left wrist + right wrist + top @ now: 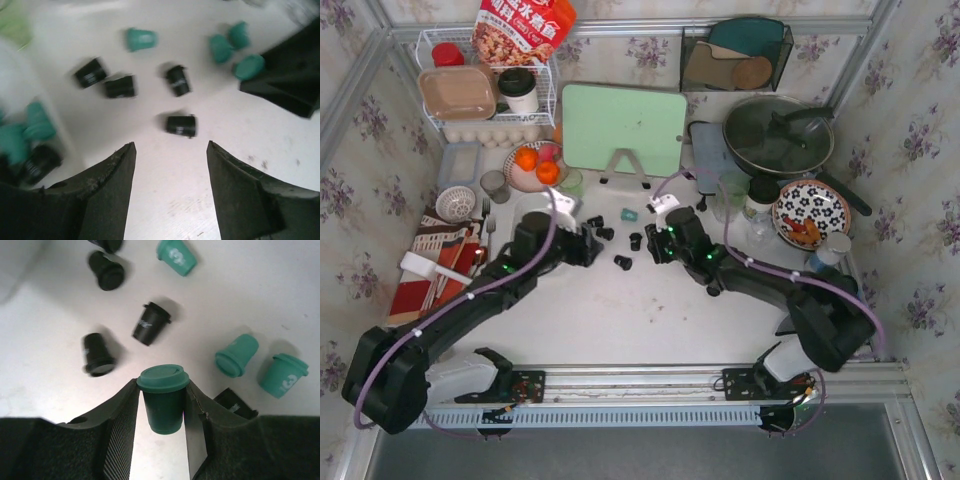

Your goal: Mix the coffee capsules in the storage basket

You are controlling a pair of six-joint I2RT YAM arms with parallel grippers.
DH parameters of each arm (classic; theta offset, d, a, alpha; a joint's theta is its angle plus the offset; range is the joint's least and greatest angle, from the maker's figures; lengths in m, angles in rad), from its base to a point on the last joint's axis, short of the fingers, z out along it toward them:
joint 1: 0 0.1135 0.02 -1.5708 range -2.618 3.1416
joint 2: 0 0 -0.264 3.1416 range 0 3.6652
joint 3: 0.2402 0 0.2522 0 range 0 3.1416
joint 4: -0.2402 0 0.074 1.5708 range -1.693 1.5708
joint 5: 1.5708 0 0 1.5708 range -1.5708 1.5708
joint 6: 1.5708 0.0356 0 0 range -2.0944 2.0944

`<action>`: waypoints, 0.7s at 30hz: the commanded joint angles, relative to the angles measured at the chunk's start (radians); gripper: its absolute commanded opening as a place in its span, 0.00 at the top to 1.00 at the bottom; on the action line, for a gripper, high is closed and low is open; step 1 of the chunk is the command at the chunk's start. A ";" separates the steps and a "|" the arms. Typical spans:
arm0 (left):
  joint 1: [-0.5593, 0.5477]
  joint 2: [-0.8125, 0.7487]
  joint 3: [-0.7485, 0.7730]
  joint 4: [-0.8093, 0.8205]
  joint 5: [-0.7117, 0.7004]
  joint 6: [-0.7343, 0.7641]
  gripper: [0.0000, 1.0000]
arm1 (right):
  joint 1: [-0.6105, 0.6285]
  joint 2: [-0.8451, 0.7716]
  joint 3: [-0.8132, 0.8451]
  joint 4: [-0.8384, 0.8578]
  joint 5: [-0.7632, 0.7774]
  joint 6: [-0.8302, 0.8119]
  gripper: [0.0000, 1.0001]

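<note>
My right gripper (163, 390) is shut on a teal-green coffee capsule (163, 400), held upright just above the table; it sits at the table's middle in the top view (655, 247). Loose capsules lie on the table around it: black ones (151, 323) (97, 354) and teal ones (236, 356) (283, 375). My left gripper (170, 150) is open and empty, facing a black capsule (181, 125) and others (120, 86). The white storage basket (57, 117) is at its left with teal and black capsules (30, 132) inside. In the top view the basket (530, 205) is partly hidden by my left arm.
A green cutting board (623, 128) stands behind the capsules. A plate with oranges (535, 165) is back left, with a wire rack (485, 90) behind it. A pan (778, 135), a translucent cup (730, 195) and a patterned plate (810, 212) are at the right.
</note>
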 commanded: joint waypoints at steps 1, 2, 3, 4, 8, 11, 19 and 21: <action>-0.159 0.026 -0.031 0.209 0.026 0.313 0.37 | -0.002 -0.145 -0.085 0.125 -0.093 0.130 0.69; -0.194 0.035 -0.053 0.279 0.019 0.370 0.36 | -0.002 -0.184 -0.108 0.140 -0.103 0.154 0.69; -0.222 0.045 -0.073 0.334 0.024 0.427 0.36 | -0.003 -0.220 -0.138 0.155 -0.116 0.186 0.69; -0.246 0.060 -0.096 0.398 0.036 0.478 0.35 | -0.003 -0.258 -0.156 0.169 -0.127 0.201 0.69; -0.310 0.112 -0.142 0.598 0.125 0.665 0.34 | -0.003 -0.382 -0.241 0.221 -0.182 0.303 0.69; -0.358 0.148 -0.158 0.697 0.162 0.784 0.32 | -0.003 -0.464 -0.309 0.285 -0.227 0.385 0.69; -0.407 0.209 -0.141 0.799 0.287 0.844 0.24 | -0.002 -0.598 -0.414 0.351 -0.281 0.483 0.70; -0.419 0.216 -0.131 0.784 0.303 0.861 0.24 | -0.002 -0.619 -0.430 0.359 -0.284 0.495 0.70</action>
